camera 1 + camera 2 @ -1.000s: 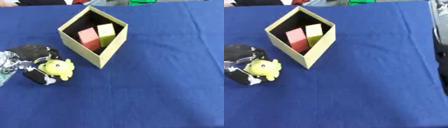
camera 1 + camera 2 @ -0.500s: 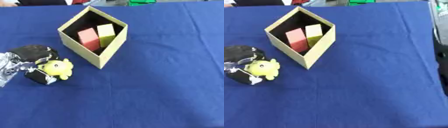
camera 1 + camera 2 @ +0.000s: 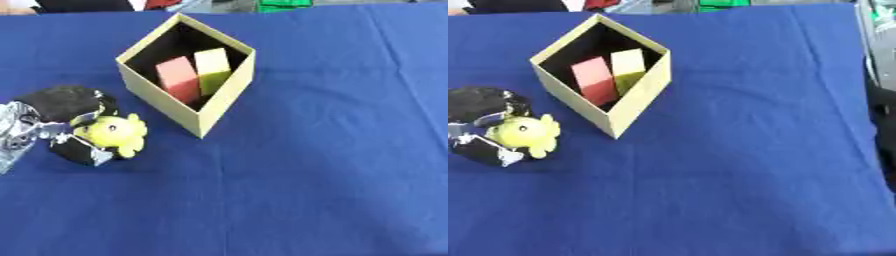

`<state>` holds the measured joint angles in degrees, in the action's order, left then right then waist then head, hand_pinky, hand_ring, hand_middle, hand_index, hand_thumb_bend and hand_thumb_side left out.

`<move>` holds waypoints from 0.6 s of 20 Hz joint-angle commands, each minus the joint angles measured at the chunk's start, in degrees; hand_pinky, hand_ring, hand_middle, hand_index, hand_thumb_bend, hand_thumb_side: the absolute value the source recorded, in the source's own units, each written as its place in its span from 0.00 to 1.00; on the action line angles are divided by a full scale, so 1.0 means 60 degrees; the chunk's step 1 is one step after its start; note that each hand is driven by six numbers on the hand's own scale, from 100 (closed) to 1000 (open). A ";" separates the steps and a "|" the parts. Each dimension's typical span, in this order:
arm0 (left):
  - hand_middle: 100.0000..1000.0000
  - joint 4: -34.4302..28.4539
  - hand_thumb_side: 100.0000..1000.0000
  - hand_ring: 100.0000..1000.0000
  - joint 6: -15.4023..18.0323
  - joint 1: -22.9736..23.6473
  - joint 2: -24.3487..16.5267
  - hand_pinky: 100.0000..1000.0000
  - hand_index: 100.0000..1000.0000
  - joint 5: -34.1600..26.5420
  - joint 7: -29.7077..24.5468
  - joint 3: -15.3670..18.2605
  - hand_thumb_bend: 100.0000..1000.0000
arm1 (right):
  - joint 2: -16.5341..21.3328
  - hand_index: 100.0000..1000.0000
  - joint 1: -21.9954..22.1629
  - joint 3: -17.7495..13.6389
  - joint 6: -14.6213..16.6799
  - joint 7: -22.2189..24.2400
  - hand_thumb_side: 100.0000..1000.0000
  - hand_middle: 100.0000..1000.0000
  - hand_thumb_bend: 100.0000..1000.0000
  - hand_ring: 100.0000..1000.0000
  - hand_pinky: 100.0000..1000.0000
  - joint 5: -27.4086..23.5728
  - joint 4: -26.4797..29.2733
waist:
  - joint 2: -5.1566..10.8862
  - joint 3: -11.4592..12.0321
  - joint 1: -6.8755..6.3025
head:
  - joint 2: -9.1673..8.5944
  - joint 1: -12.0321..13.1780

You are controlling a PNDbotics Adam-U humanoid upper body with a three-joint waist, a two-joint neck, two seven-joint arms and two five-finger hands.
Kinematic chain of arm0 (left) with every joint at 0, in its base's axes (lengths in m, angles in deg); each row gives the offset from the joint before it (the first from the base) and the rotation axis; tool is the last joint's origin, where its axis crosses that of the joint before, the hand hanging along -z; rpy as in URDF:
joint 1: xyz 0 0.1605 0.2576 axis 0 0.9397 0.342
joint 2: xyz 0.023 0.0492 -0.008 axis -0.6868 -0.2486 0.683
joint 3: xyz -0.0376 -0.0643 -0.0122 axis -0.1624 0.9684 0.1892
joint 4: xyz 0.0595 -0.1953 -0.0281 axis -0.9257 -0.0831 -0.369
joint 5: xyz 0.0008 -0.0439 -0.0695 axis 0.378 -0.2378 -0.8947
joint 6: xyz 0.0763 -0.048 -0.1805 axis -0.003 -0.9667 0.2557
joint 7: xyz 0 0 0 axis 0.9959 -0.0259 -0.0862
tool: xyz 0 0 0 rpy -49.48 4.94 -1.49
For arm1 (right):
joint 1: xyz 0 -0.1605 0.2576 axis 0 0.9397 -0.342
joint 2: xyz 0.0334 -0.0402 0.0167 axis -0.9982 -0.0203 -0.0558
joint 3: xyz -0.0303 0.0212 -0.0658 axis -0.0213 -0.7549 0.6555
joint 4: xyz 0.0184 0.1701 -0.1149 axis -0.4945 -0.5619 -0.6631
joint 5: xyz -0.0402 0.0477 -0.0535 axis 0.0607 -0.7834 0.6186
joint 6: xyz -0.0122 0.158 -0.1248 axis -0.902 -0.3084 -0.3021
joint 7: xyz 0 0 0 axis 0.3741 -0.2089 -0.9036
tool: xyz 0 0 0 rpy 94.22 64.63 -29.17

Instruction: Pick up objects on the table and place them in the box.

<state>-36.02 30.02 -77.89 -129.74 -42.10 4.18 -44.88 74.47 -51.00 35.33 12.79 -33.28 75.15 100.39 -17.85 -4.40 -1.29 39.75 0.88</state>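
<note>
A tan cardboard box (image 3: 222, 102) stands open on the blue tablecloth, turned corner-on toward me. Inside it lie a red block (image 3: 178, 79) and a yellow block (image 3: 213, 66) side by side. Left of the box, my black left hand (image 3: 63, 101) is shut on a yellow round toy (image 3: 114, 132) with a dark eye; fingers (image 3: 80, 152) curl under and over it. The toy is a short gap from the box's near-left wall. A dark shape at the right edge of the right eye view may be my right hand (image 3: 883, 117).
The blue cloth (image 3: 315, 175) covers the whole table, with wide open room to the right and in front of the box. Coloured items and a person's clothing show along the far edge.
My left hand and the yellow toy have shifted slightly up the picture. The box and blocks have not moved.
</note>
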 commanded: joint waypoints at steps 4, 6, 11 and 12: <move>0.58 -0.0713 0.33 0.63 -0.0167 -0.0120 -0.0493 0.64 0.68 -0.0486 -0.0054 0.0455 0.07 | 0.0127 0.80 -0.0083 -0.0087 0.0005 -0.0013 0.89 0.75 0.00 0.82 0.89 0.0045 0.0251 | 0.0280 0.0043 -0.0039 | -0.0013 -0.0195; 0.56 -0.0942 0.31 0.62 -0.0307 -0.0187 -0.0494 0.63 0.66 -0.0704 -0.0072 0.0606 0.03 | 0.0120 0.80 -0.0075 -0.0093 0.0002 -0.0020 0.89 0.75 0.00 0.82 0.89 0.0062 0.0270 | 0.0291 0.0048 -0.0047 | -0.0019 -0.0241; 0.55 -0.1177 0.31 0.60 -0.0693 -0.0778 -0.0356 0.62 0.64 -0.1334 -0.0111 0.0973 0.00 | 0.0096 0.80 -0.0066 -0.0086 0.0011 -0.0019 0.88 0.75 0.00 0.82 0.89 0.0109 0.0307 | 0.0342 0.0054 -0.0075 | 0.0017 -0.0326; 0.55 -0.1098 0.31 0.60 -0.0770 -0.0987 -0.0307 0.62 0.65 -0.1485 -0.0148 0.1020 0.00 | 0.0087 0.80 -0.0067 -0.0077 0.0016 -0.0016 0.88 0.75 0.00 0.82 0.89 0.0120 0.0312 | 0.0357 0.0051 -0.0083 | 0.0033 -0.0323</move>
<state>-41.93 26.05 -82.81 -130.68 -49.89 3.35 -40.23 74.45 -50.54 35.33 12.80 -33.29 75.44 101.04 -17.10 -4.16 -1.73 39.77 -0.84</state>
